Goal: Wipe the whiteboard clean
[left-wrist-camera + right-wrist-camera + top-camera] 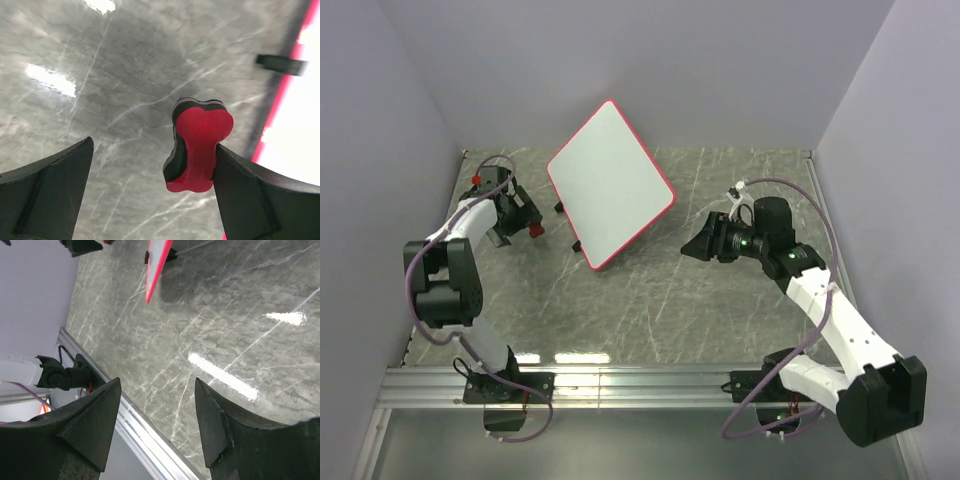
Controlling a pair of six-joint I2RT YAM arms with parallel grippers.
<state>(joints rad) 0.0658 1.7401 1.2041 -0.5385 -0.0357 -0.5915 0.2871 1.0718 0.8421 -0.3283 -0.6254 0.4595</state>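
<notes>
The whiteboard [610, 185] is a white panel with a red frame, propped tilted on small black feet at the back middle of the marble table; I see no marks on its face. My left gripper [525, 218] is just left of it, open wide. A small red bow-shaped eraser [200, 145] with a black underside leans against the right finger [250, 195]; the other finger is well clear. The board's red edge [282, 95] and one foot [280, 64] show beyond. My right gripper [695, 245] is open and empty, to the right of the board, whose edge [156, 267] shows far off.
An aluminium rail [620, 385] runs along the table's near edge, with both arm bases clamped to it. Grey walls close in the left, back and right sides. A purple cable [420, 260] loops beside the left arm.
</notes>
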